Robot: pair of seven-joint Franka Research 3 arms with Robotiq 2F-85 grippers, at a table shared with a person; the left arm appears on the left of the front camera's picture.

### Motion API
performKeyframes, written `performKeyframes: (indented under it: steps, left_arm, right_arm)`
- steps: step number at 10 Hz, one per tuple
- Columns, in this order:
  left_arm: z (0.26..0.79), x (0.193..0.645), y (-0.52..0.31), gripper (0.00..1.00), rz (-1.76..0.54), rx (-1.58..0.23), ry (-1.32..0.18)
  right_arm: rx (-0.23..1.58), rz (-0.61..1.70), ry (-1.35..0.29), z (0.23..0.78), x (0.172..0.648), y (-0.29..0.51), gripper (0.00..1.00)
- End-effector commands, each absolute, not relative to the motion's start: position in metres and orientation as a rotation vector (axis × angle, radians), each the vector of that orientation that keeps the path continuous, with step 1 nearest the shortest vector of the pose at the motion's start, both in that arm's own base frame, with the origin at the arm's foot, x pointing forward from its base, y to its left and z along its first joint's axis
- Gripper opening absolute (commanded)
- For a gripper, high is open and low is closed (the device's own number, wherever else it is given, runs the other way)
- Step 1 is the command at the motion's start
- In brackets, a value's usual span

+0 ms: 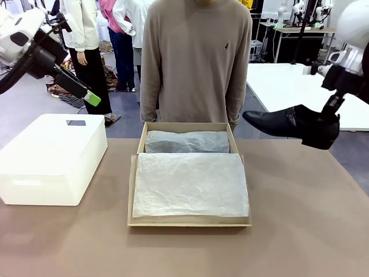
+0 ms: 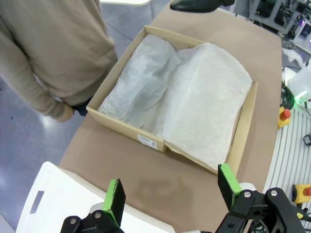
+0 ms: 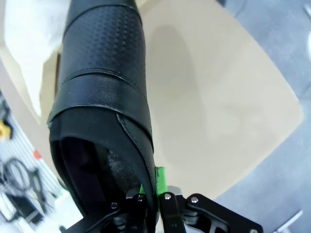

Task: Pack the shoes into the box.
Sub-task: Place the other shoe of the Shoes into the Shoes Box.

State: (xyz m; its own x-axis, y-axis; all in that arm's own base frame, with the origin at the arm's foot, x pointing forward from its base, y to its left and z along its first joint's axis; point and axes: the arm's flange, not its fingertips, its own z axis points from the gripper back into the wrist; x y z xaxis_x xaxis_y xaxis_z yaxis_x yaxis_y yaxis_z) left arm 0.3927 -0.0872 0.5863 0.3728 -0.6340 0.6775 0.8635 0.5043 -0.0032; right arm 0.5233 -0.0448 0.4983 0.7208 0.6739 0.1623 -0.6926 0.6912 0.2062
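From the front, my right gripper (image 1: pixel 326 122) hangs in the air over the table's (image 1: pixel 300 231) right side, clamped on the heel end of one black shoe (image 1: pixel 275 122). The shoe lies roughly level and well above the surface. Its pointed toe aims at the far right corner of the box (image 1: pixel 139 173) but stays apart from it. The leather is glossy and the heel low. The brown cardboard box sits open mid-table in front of the person (image 1: pixel 196 63), lined with crinkled white tissue paper (image 1: pixel 190 184). A white plastic box (image 1: pixel 52 158) stands to its left. My left gripper (image 1: pixel 91 98) is raised high above that.

On the left wrist camera, the left gripper (image 2: pixel 172 189) has its green-padded fingers spread wide with nothing between them. Beyond them lies the box (image 2: pixel 126 128), with tissue paper (image 2: pixel 194 102) covering its bottom. The shoe's toe (image 2: pixel 199 4) pokes in at the top edge.

On the right wrist camera, the shoe (image 3: pixel 102 73) looms close. It shows a finely dotted panel over the top, a smooth band across it and a dark opening. The right gripper (image 3: pixel 158 189) is pinched together on what I take to be the rim of that opening, though the view is too close to be sure
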Motion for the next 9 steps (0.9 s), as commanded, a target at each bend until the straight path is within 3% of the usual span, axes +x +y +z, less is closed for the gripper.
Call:
performKeyframes:
  steps: [1, 5, 9]
  left_arm:
    - [0.586, 0.393, -0.088, 1.00, -0.979, -0.406, -0.690]
    - [0.586, 0.393, -0.088, 1.00, -0.979, -0.406, -0.690]
    - [0.586, 0.393, -0.088, 1.00, -0.979, -0.406, -0.690]
  right_arm:
    - [0.289, 0.552, -0.065, 0.519, 0.507, -0.018, 0.00]
    - [0.243, 0.198, -0.031, 0.529, 0.509, 0.039, 0.00]
    - [0.175, 0.143, -0.034, 0.538, 0.513, 0.090, 0.00]
